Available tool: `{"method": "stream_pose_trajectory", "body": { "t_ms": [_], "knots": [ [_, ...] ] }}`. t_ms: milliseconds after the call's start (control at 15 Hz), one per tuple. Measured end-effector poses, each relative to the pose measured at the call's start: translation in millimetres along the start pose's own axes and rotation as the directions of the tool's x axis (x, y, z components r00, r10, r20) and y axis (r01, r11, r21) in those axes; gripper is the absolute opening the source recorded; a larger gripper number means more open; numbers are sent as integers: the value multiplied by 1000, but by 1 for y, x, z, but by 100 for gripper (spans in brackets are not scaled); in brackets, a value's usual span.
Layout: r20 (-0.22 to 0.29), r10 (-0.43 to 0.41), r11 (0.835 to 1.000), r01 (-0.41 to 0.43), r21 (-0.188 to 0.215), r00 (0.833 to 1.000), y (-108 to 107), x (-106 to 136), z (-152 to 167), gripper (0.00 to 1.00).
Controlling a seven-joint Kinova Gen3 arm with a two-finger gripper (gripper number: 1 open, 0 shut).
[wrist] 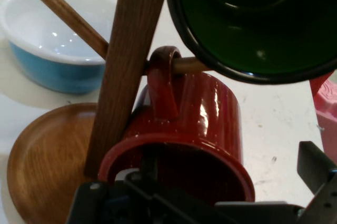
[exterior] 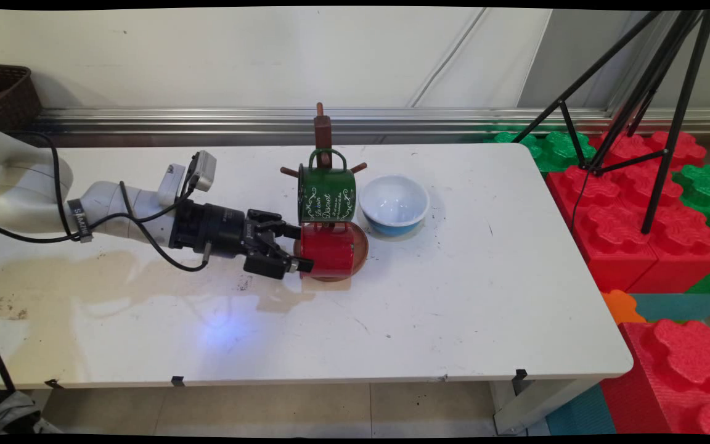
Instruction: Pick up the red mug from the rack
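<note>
I have my fingers (exterior: 298, 250) open at the red mug's (exterior: 329, 251) rim at frame centre. Its handle is hanging on the wooden mug tree's (exterior: 323, 132) peg, under the green mug (exterior: 326, 195); a blue bowl (exterior: 394, 205) is standing just right.

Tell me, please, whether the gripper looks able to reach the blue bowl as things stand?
Probably not directly: the gripper sits at the red mug, and the wooden mug tree stands between it and the blue bowl.

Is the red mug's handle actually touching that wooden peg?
Touching. In the hand view the red mug hangs with its handle looped over the wooden peg, resting directly on it.
</note>
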Motion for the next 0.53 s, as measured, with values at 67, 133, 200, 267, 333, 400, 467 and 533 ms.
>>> {"method": "stream_pose_trajectory", "body": {
  "t_ms": [67, 133, 200, 267, 333, 400, 467, 533],
  "knots": [
    [-6, -6, 1000, 6, 2, 1000, 0, 0, 1, 100],
    [-11, -11, 1000, 11, 4, 1000, 0, -1, 1, 100],
    [-14, -15, 1000, 15, 6, 1000, 0, -1, 2, 100],
    [-18, -20, 1000, 20, 7, 1000, 1, -1, 2, 100],
    [-21, -23, 1000, 23, 8, 1000, 1, -2, 3, 100],
    [-22, -26, 1000, 26, 8, 999, 1, -2, 3, 100],
    [-25, -28, 1000, 29, 9, 999, 1, -3, 4, 100],
    [-27, -31, 999, 31, 10, 999, 2, -3, 4, 100]
  ]
}}
